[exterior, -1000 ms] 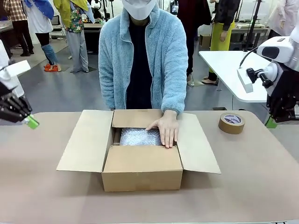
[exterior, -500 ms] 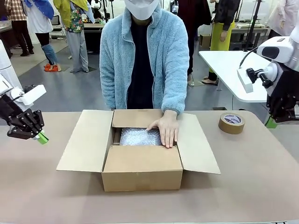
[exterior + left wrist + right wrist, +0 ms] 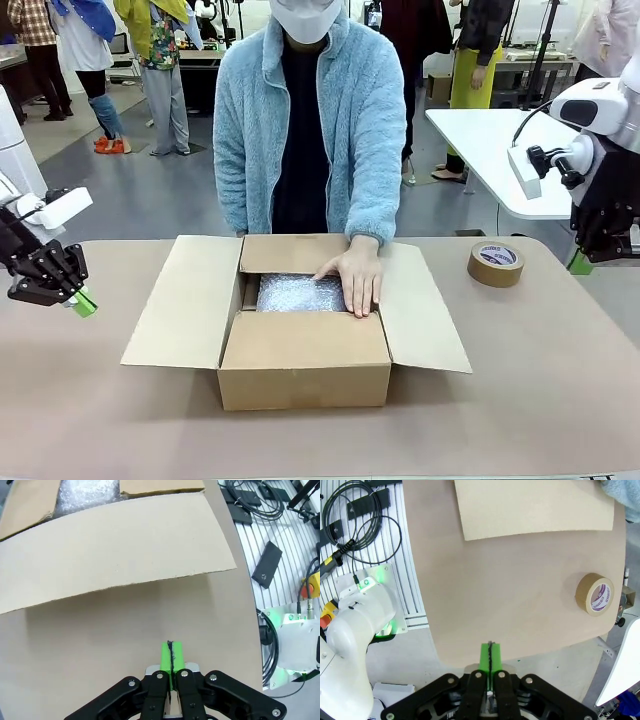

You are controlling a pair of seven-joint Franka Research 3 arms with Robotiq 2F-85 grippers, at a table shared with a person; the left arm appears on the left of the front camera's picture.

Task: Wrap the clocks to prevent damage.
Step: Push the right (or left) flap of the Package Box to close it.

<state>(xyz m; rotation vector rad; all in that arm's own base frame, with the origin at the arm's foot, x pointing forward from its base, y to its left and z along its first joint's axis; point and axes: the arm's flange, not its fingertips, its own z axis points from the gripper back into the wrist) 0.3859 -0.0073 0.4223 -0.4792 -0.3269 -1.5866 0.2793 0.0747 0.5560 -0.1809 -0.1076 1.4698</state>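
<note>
Pressing on the bubble wrap [image 3: 298, 293] inside the open cardboard box [image 3: 305, 375] in the middle of the table [image 3: 540, 400], the person's hand [image 3: 357, 278] is packing, I think; any clock is probably hiding under that wrap. The left gripper [image 3: 82, 303] by the left edge and the right gripper [image 3: 490, 655] by the right edge near the tape roll [image 3: 495, 263] are hanging with fingers pressed together, holding nothing. Next is likely folding the flaps shut

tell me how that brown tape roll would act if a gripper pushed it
The tape roll lies flat on the table, so it would probably slide rather than roll. Its low ring shape looks stiff and unlikely to tip.
</note>
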